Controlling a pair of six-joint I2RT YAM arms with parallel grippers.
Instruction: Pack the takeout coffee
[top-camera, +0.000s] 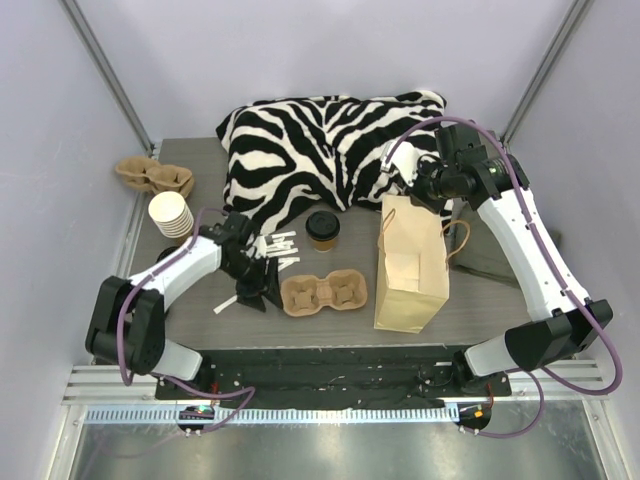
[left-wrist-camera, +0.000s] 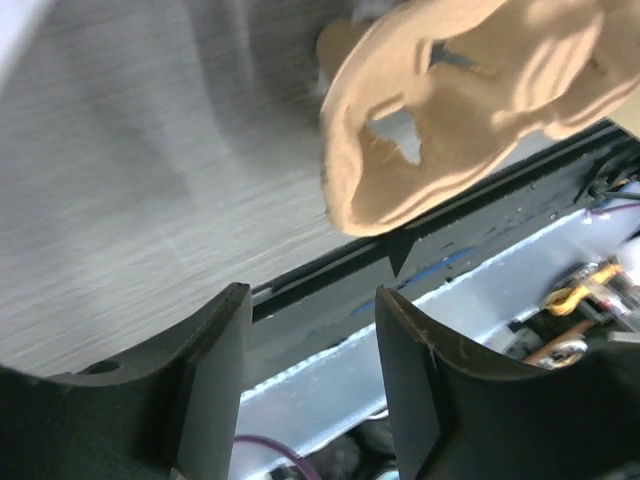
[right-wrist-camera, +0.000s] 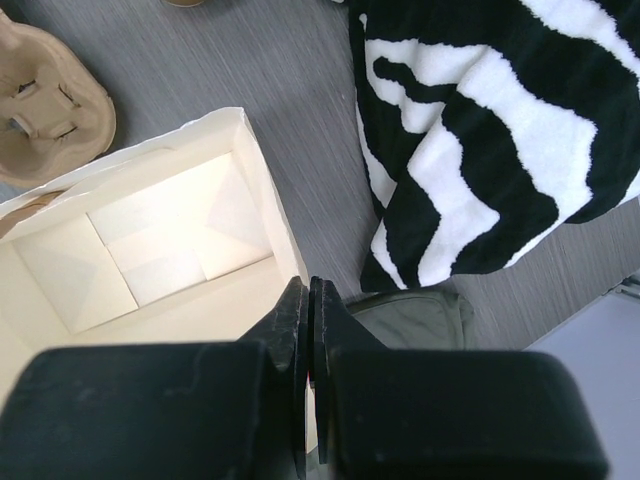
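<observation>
On the grey surface (top-camera: 480, 310) sits a brown paper cup with black lid (top-camera: 322, 230); left gripper (left-wrist-camera: 310, 300) jaws spread empty, right gripper (right-wrist-camera: 308, 290) jaws pinching a tan paper bag (top-camera: 410, 270) rim.

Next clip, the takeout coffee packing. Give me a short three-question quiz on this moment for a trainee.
1. True or false: the coffee is already inside the bag.
2. What sits just in front of the coffee, towards the robot? A) a carrier B) a cup stack C) the blanket
3. Fill in: the left hand is ___, with nothing between its fingers.
Key: 1 false; 2 A; 3 open.
</observation>
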